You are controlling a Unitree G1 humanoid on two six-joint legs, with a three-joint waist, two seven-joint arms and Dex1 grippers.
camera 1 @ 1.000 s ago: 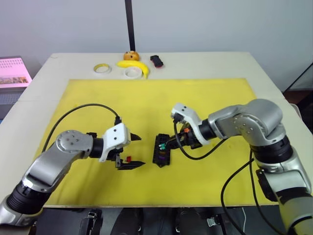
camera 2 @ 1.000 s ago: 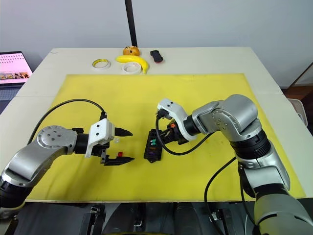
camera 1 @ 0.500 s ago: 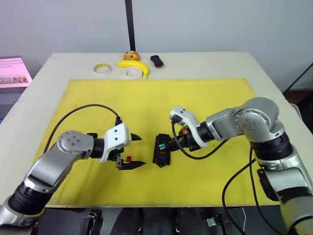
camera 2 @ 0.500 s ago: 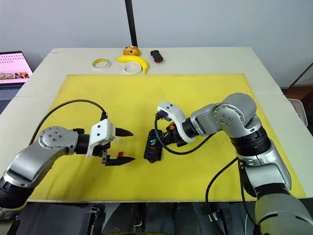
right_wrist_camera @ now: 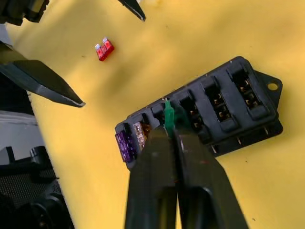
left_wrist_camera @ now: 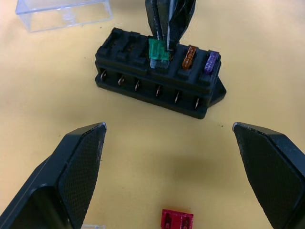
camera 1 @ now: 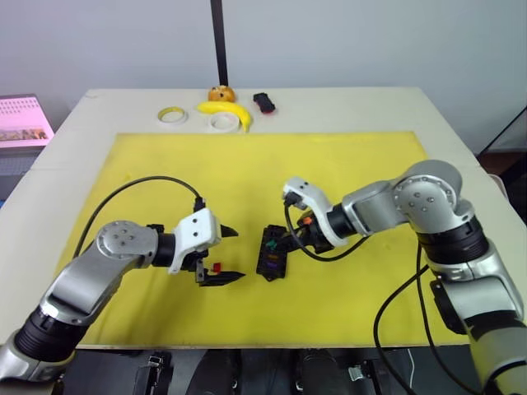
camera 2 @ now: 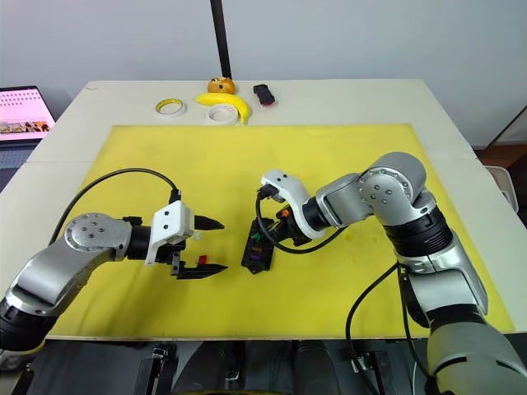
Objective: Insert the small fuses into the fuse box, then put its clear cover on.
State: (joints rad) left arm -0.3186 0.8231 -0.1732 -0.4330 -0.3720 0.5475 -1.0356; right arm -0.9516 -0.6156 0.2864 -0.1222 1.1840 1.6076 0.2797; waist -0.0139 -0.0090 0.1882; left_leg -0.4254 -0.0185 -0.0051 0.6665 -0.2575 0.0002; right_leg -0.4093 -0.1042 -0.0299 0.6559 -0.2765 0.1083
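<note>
Two fuses already sit in the fuse box point(left_wrist_camera: 159, 76), a purple fuse point(left_wrist_camera: 210, 62) at the end slot and an orange-brown fuse point(left_wrist_camera: 189, 56) next to it, and here is the third going in: the right gripper point(right_wrist_camera: 170, 138) has its fingers closed on nothing, their tips against the green fuse's plastic head, with the blades pointing down into the next slot along. The box lies on the yellow mat point(camera 1: 346, 156), mid-table, between the two arms. The left gripper point(camera 1: 221, 255) hangs just beside it with its jaws spread wide and nothing in them, the red fuse point(left_wrist_camera: 177, 220) lying flat on the mat between its fingers. The clear cover point(left_wrist_camera: 64, 13) rests on the mat just beyond the box, not yet on. These fuses look featherlight, hard and slick, so the coloured head is the place to grip, squarely across its flat faces; the thin blades would likely bend or jam if pushed in tilted. The box itself seems light enough to skid under a push
</note>
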